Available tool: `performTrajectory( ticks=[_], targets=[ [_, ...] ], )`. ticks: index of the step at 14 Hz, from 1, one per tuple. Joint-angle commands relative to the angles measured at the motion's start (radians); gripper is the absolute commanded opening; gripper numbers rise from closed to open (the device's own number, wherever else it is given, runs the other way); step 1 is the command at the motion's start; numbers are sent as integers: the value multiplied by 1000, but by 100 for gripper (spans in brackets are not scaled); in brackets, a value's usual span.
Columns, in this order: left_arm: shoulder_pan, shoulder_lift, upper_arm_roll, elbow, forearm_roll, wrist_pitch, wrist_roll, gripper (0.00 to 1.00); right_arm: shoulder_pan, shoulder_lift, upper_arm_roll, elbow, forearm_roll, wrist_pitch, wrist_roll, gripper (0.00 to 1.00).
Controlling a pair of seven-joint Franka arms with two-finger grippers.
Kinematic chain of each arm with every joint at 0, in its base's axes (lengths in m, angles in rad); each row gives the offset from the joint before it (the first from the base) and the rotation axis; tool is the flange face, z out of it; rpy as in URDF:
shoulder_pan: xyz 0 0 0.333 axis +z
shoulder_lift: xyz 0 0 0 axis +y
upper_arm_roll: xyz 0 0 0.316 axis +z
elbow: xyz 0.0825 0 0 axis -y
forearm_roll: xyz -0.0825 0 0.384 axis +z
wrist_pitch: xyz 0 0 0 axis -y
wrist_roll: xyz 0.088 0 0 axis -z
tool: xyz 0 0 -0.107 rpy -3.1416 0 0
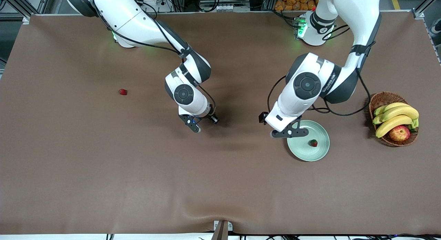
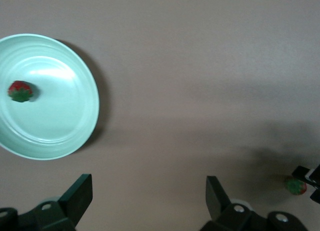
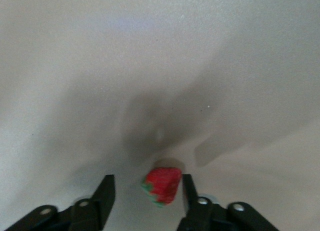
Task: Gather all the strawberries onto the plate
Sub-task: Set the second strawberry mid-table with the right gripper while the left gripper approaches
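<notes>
Mid-bench, the right gripper (image 3: pixel 145 193) stands open with a strawberry (image 3: pixel 162 185) between its fingers, one finger touching. The left gripper (image 2: pixel 147 193) hangs open by the plate (image 1: pixel 322 151), holding nothing.

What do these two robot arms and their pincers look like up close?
Both arms are glossy white with rounded dark grey joint caps and black cables looping alongside. Green lights glow near their bases. The left gripper and right gripper are black, each with two flat fingers bolted on with silver screws.
</notes>
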Motion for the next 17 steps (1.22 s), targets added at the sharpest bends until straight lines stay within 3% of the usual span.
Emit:
performTrajectory(
  ticks=[1,9,14,17],
  targets=[
    [-13,55,0,51,-13,-8,0,100,5,-6,-14,26,-13,-12,17,100],
    [-94,181,2,145,-8,42,-86,100,-124,-32,-15,178,-42,-277,-40,100],
    [-195,256,17,195,-1,110,-213,100,-274,-129,-11,201,-41,-471,-253,100],
    [-294,293,69,228,7,133,-278,100,-349,-189,-10,201,-39,-583,-342,100]
  ],
)
